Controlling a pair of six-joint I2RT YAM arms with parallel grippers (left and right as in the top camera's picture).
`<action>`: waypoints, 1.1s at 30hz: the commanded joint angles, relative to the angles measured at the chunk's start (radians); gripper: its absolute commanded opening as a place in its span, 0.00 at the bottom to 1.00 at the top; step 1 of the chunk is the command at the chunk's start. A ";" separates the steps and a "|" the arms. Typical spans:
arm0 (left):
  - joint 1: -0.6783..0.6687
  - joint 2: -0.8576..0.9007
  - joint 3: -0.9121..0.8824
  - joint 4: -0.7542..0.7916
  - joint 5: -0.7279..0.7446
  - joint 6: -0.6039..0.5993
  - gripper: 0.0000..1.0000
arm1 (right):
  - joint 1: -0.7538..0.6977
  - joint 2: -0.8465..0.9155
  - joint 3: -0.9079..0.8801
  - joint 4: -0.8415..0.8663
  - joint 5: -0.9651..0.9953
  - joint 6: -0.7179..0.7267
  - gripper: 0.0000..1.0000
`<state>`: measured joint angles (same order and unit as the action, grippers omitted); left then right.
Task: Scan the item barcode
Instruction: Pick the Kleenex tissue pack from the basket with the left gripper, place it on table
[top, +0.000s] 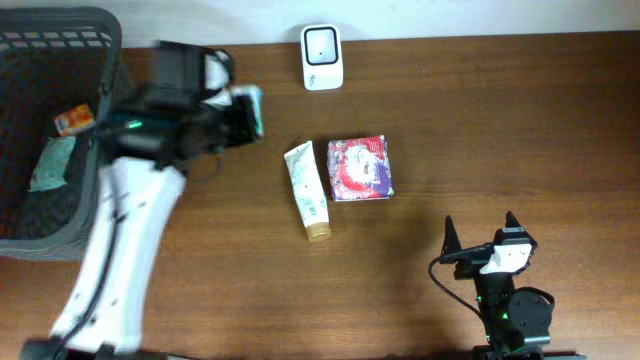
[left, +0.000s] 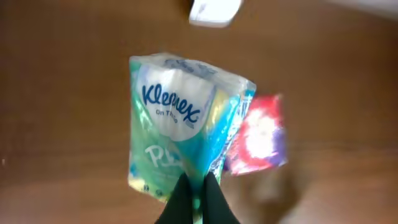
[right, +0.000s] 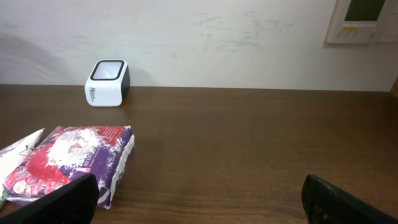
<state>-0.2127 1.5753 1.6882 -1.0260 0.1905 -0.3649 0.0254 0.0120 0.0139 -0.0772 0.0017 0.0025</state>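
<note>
The left pincer (left: 198, 198) is pinched shut on the edge of a tissue pack (left: 177, 118), holding it over the bench (top: 520, 130) between the basket (top: 100, 22) and the white scanner (top: 322, 57). The right pincer (top: 480, 238) sits wide open, empty. A tube (top: 308, 192) and a red packet (top: 361, 168) lie side by side mid-bench.

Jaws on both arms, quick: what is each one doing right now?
Left jaws: closed on the Kleenex tissue pack.
Right jaws: open, holding nothing.
</note>
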 joint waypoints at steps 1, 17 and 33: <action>-0.125 0.164 -0.004 -0.070 -0.267 -0.058 0.00 | -0.007 -0.006 -0.008 -0.002 0.006 0.002 0.99; -0.269 0.617 0.005 -0.018 -0.074 -0.133 0.01 | -0.007 -0.006 -0.008 -0.002 0.006 0.002 0.99; 0.124 0.616 1.400 -0.621 -0.365 0.049 0.99 | -0.007 -0.006 -0.008 -0.002 0.006 0.002 0.99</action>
<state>-0.2344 2.1983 2.9208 -1.6642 -0.1402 -0.3321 0.0254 0.0116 0.0139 -0.0772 0.0017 0.0032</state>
